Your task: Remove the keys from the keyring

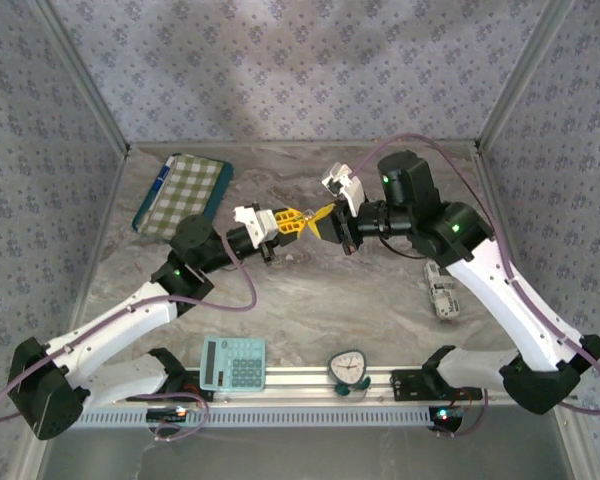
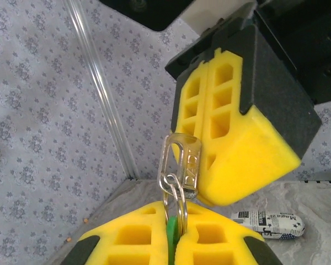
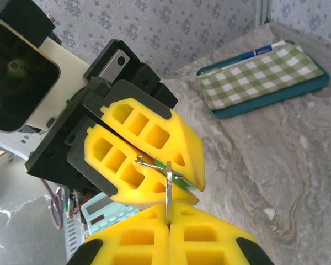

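Both grippers meet in mid-air above the table's middle. In the left wrist view my left gripper (image 2: 179, 222) is shut on the wire keyring (image 2: 180, 205) and on a bright-green flat key (image 2: 171, 238) squeezed between its yellow pads. A silver key (image 2: 183, 160) hangs on the same keyring by its slotted head. My right gripper (image 3: 169, 222) is shut on that silver key (image 3: 169, 190), seen edge-on, just in front of the left gripper's fingers (image 3: 149, 138). The green key (image 3: 186, 184) pokes out of those fingers. From above, the left gripper (image 1: 292, 224) and the right gripper (image 1: 321, 216) stand tip to tip.
A green checked pouch (image 1: 183, 194) lies at the back left. A teal calculator (image 1: 233, 362) and a small round dial (image 1: 349, 367) sit near the front rail. A white printed packet (image 1: 443, 297) lies to the right, under the right arm.
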